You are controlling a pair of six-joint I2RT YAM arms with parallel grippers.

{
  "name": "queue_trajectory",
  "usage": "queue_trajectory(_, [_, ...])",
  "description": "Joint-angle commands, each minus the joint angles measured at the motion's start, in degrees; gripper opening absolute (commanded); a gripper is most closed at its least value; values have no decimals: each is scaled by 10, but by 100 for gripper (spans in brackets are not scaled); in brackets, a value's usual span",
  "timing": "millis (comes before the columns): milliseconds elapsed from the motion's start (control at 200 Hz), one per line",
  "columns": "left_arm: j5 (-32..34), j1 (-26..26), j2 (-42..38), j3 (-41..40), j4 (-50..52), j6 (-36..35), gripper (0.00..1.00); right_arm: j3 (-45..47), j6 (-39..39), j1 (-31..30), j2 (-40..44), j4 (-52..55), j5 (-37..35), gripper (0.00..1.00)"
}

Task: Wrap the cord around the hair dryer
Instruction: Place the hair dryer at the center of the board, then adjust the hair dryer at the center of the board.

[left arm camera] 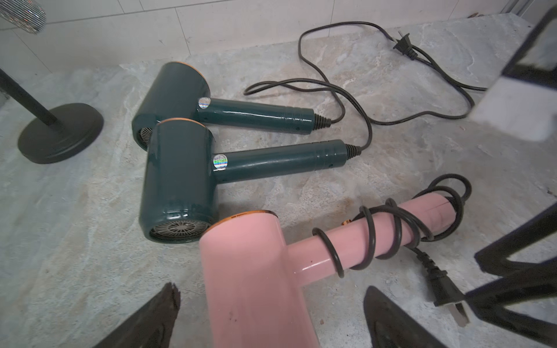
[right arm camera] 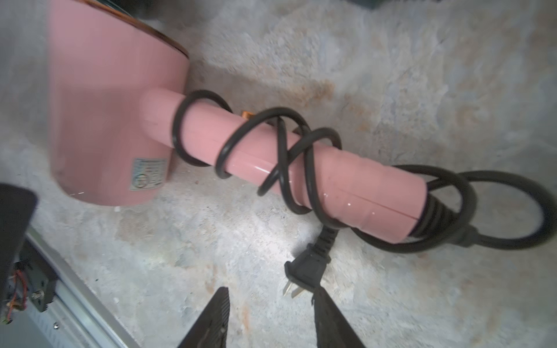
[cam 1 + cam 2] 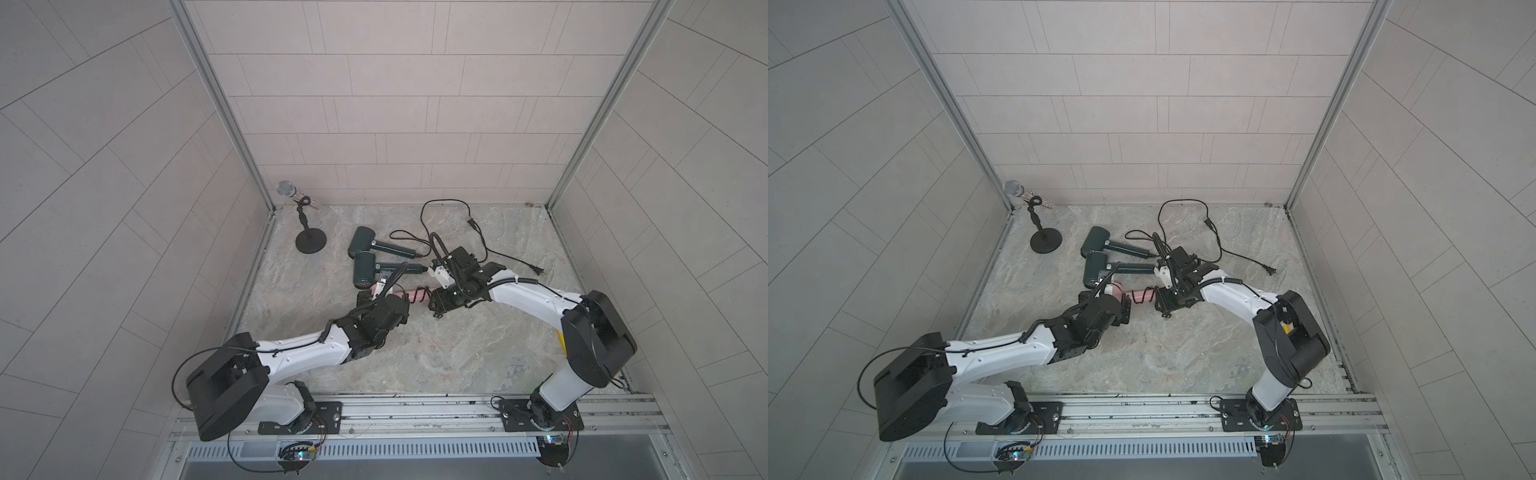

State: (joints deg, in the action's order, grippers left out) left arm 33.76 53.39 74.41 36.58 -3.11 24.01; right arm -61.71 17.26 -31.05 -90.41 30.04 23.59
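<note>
A pink hair dryer [image 1: 247,271] lies on the stone table, and in both top views only its handle [image 3: 417,294] [image 3: 1142,295] shows between the two arms. Its black cord [image 2: 283,156] coils in several loose turns around the handle. The plug [image 2: 304,271] rests on the table beside the handle's end. My left gripper [image 1: 271,290] is open, one jaw on each side of the dryer's body, with a gap on both sides. My right gripper [image 2: 269,290] is open over bare table. The plug's prongs lie just off one fingertip [image 2: 319,298], and the fingers hold nothing.
Two dark green hair dryers [image 1: 177,90] [image 1: 177,180] lie side by side just behind the pink one, their loose cords [image 1: 331,87] trailing toward the back right. A microphone stand [image 3: 309,241] sits at the back left. Tiled walls close three sides. A metal rail [image 3: 415,405] runs along the front.
</note>
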Motion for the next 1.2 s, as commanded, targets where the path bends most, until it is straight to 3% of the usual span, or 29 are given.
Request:
queue_trajectory(0, [34, -15, -37, 19, 98, -35, 99, -23, -1, 14, 49, 36, 0, 43])
queue_trajectory(220, [-44, -72, -96, 0, 112, 16, 98, -98, -24, 46, -11, 10, -58, 29])
queue_trajectory(355, [-139, -142, -129, 13, 134, 27, 95, -127, -21, 46, -87, -22, -65, 29])
queue_trajectory(500, [-219, -217, -138, 72, 211, -10, 95, -122, -18, 46, -120, -55, -79, 30])
queue_trajectory(821, [-238, -271, -105, 135, 247, -59, 95, -59, -18, 45, -143, -91, -73, 32])
queue_trajectory(1196, [-220, -274, -87, 186, 276, -79, 95, 3, 6, 42, -97, -95, -64, 33])
